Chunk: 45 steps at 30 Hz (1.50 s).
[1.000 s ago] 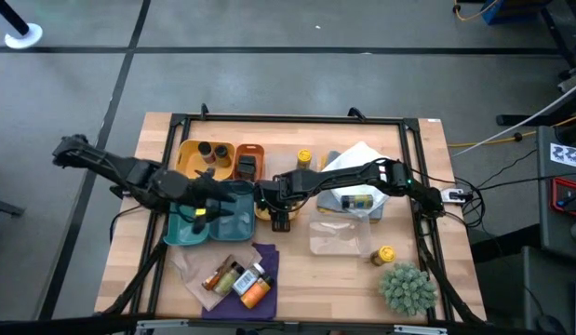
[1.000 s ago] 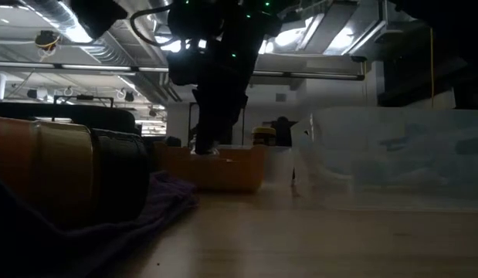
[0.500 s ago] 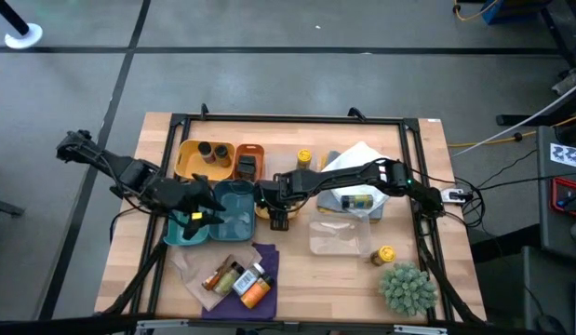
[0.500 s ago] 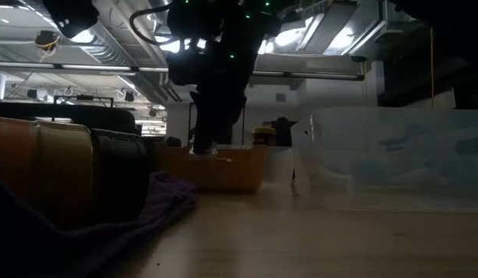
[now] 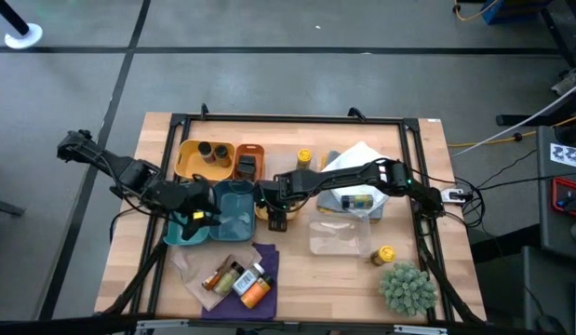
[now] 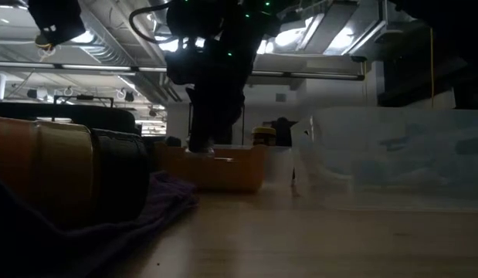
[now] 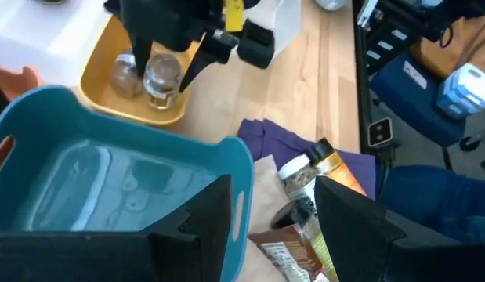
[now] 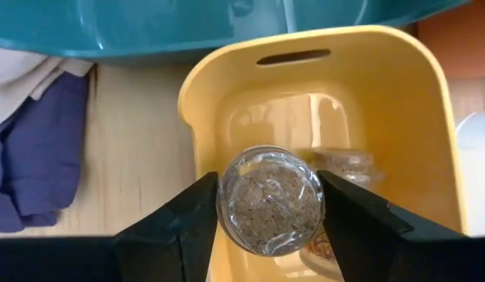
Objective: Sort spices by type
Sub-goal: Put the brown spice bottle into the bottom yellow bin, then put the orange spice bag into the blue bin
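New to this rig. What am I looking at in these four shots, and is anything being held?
Two dark robot arms work at a wooden table, sorting spices. One shot looks straight down, one sits at tabletop height, and one camera rides on each wrist. The right pincer grips a small clear glass jar of brown spice over a small yellow plastic tray that already holds another jar. The left pincer is open and empty, above the teal plastic tray. Nearby lie more spice bottles on a purple cloth, a clear plastic box and a spiky green plant.
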Tool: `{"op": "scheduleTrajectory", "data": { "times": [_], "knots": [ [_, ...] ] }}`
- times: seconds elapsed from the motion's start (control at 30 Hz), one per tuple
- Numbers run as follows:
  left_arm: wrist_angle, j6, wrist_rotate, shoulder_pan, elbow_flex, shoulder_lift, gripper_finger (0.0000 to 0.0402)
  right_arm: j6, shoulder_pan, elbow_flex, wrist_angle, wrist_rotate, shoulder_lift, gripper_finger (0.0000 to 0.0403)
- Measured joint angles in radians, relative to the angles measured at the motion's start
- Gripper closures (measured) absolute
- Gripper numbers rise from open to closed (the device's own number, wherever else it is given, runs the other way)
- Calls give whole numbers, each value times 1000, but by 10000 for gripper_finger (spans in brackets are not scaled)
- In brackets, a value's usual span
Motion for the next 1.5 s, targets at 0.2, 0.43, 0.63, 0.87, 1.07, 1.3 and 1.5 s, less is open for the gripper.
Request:
{"op": "scheduleTrajectory", "data": {
  "times": [0.2,0.43,0.63,0.87,1.07,1.3,1.5],
  "knots": [
    [-24,67,0,0,0,0,233,-3,0,0,43,0,0,196],
    [-25,104,0,0,0,0,233,-4,0,0,62,0,0,196],
    [-24,101,0,0,0,0,233,-4,0,0,76,0,0,196],
    [-24,98,0,0,0,0,233,-3,0,0,79,0,0,196],
    [-24,98,0,0,0,0,233,1,-2,0,84,-1,0,171],
    [-23,98,0,0,0,0,233,-5,-1,0,53,-1,0,88],
    [-23,98,0,0,0,0,233,22,0,0,16,-1,-8,62]
  ]
}}
